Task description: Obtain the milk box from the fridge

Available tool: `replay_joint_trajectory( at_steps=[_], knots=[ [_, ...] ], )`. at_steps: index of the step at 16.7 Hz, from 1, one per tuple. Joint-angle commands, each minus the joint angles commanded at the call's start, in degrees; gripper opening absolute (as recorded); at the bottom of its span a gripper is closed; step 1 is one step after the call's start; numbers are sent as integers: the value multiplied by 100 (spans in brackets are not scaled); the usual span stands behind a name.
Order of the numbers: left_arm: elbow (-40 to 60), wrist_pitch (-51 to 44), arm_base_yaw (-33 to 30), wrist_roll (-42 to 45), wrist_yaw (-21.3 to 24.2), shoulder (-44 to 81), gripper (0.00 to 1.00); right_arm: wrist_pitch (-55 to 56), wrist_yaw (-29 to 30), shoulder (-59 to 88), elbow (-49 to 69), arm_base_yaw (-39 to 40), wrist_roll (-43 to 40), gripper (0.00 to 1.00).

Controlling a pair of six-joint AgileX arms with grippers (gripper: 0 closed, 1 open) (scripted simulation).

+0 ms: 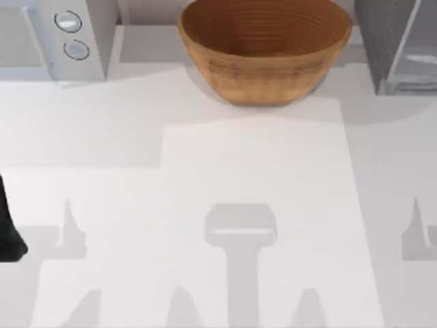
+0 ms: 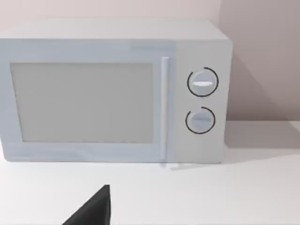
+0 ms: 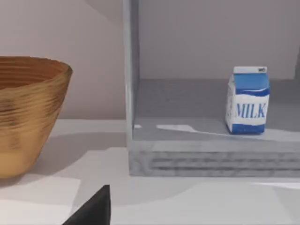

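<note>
neither gripper's grip state can be told; nothing is grasped yet. small blue-and-white milk box stands upright inside the dark grey fridge, all retrieval left.

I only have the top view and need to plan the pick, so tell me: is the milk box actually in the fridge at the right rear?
Observer: Yes. In the right wrist view the milk box stands upright on the fridge floor.
Operator: Is the door in the way?
Observer: No door panel covers the carton from that camera; the interior is open to view.
Operator: Anything beside the fridge?
Observer: The basket sits next to it on the table, apart from its wall.
Operator: What does the left wrist face?
Observer: The microwave, its door shut, two knobs beside it.
</note>
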Motion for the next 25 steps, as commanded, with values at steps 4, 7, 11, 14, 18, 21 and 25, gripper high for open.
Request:
replay_joint_trajectory(
  at_steps=[4,7,11,14,18,21,25],
  knots=[
    [0,0,0,0,0,0,100,182,-69,180,33,-72,0,100],
    [0,0,0,0,0,0,100,911,-318,904,153,-346,2,100],
    [0,0,0,0,0,0,100,2631,-835,2708,359,-914,18,100],
    [0,0,0,0,0,0,100,4161,-1302,4505,492,-1406,42,100],
    [0,0,0,0,0,0,100,6119,-1929,6897,650,-2046,78,100],
    [0,0,0,0,0,0,100,7368,-2346,8332,786,-2461,95,100],
    [0,0,0,0,0,0,100,8703,-2764,9697,965,-2877,102,100]
  ],
)
